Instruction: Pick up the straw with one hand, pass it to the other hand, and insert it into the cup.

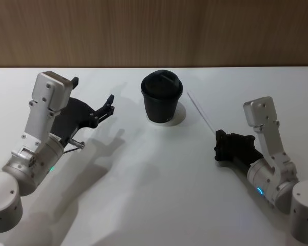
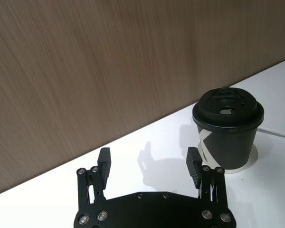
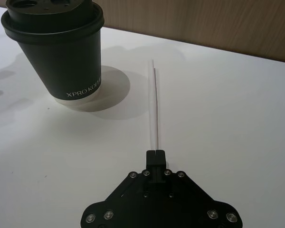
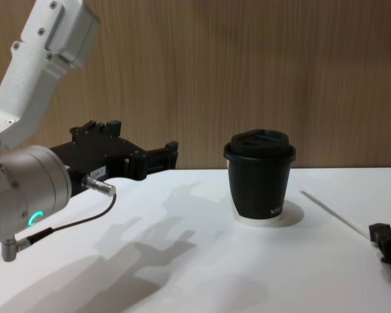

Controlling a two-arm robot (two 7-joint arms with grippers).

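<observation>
The black lidded cup (image 1: 161,100) stands upright at the table's far middle, also seen in the chest view (image 4: 260,179). The thin white straw (image 1: 200,113) lies slanted to the right of the cup, at or barely above the table (image 3: 155,104). My right gripper (image 3: 156,154) is shut on the straw's near end, low over the table (image 1: 218,135), at the right edge of the chest view (image 4: 378,229). My left gripper (image 1: 109,105) hovers open to the left of the cup with nothing between its fingers (image 2: 149,159), pointing toward the cup (image 2: 228,133).
The white table (image 1: 154,195) runs back to a wood-panelled wall (image 1: 154,31). A thin dark cable (image 4: 72,225) loops under the left wrist.
</observation>
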